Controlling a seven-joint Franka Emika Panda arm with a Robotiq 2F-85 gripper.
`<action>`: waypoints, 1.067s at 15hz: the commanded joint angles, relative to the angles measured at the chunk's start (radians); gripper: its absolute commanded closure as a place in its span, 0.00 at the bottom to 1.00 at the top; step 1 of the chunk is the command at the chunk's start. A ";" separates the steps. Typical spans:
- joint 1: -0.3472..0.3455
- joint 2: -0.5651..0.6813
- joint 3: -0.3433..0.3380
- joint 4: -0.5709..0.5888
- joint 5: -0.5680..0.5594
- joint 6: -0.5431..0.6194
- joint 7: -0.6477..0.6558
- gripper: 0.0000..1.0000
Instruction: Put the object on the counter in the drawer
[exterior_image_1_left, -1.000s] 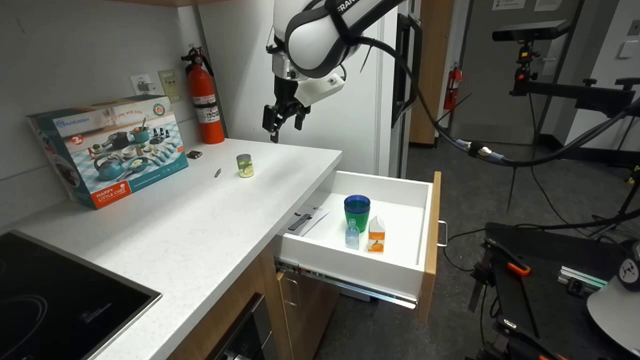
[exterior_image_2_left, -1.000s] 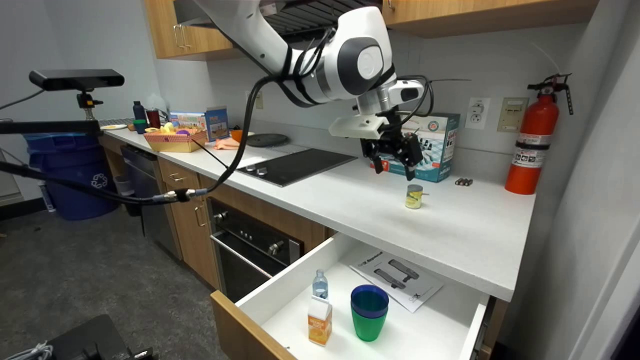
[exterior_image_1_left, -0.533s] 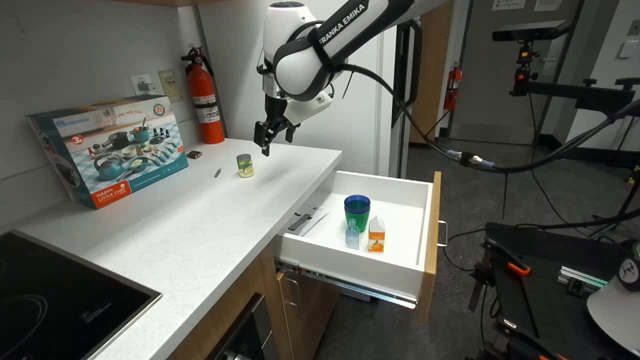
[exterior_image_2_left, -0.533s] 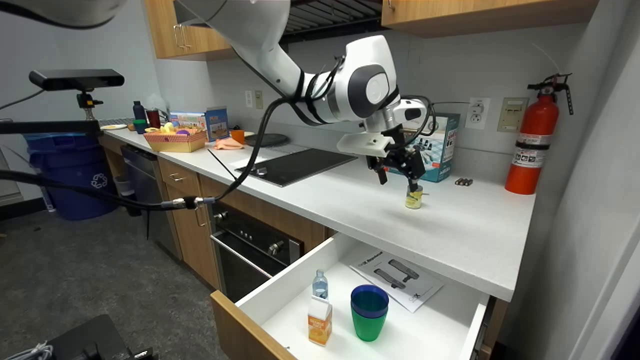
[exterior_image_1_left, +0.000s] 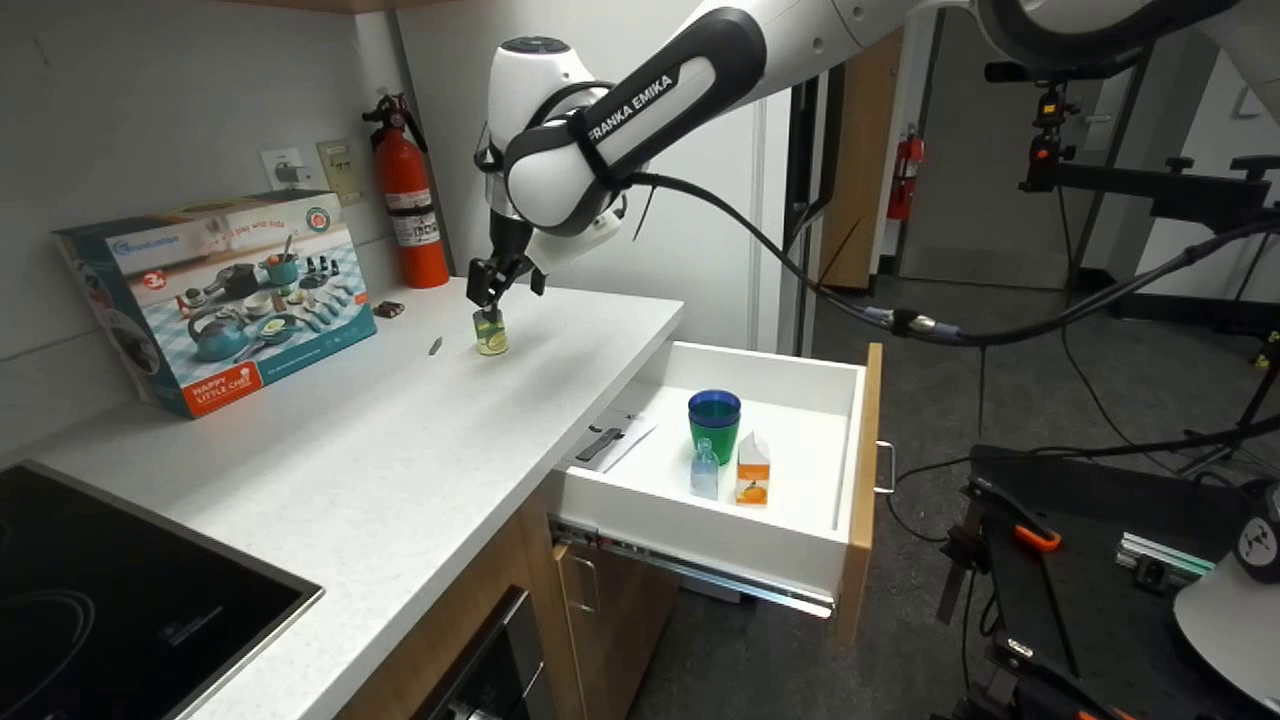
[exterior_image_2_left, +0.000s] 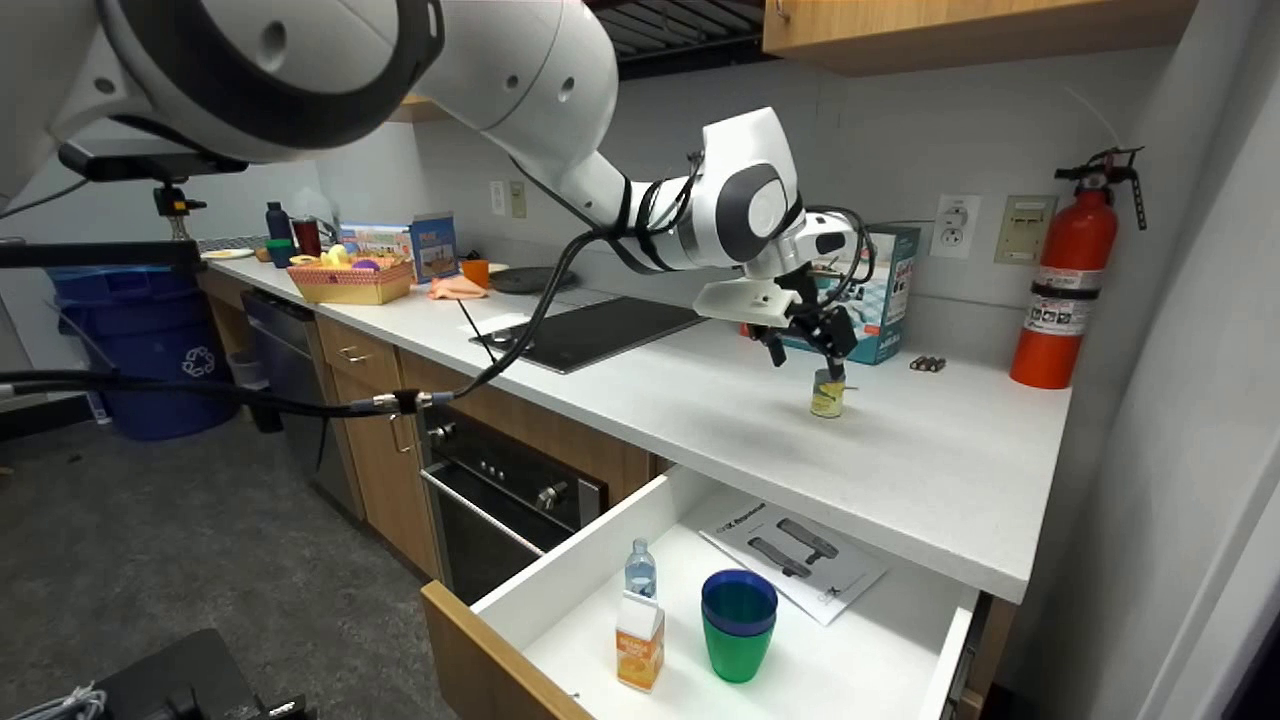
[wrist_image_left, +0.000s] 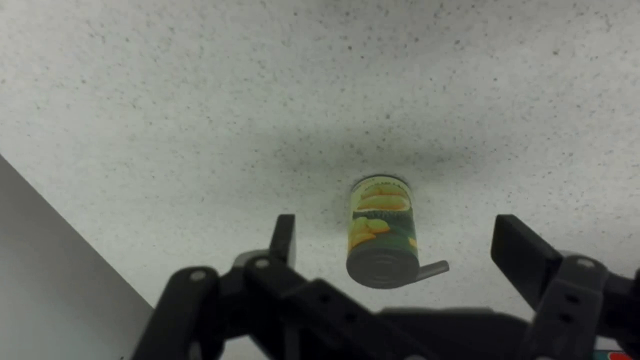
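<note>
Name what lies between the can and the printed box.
In an exterior view, a small grey stick-like item lies on the counter between the can and box.

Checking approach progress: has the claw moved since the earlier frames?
Yes: down and to the picture's left in an exterior view. Against the fire extinguisher on the counter, the claw now sits lower and closer.
</note>
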 joint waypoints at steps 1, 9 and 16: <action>0.026 0.121 -0.029 0.169 0.010 -0.012 -0.021 0.00; 0.042 0.245 -0.095 0.341 0.002 -0.029 0.025 0.00; 0.042 0.312 -0.089 0.434 0.009 -0.048 0.011 0.40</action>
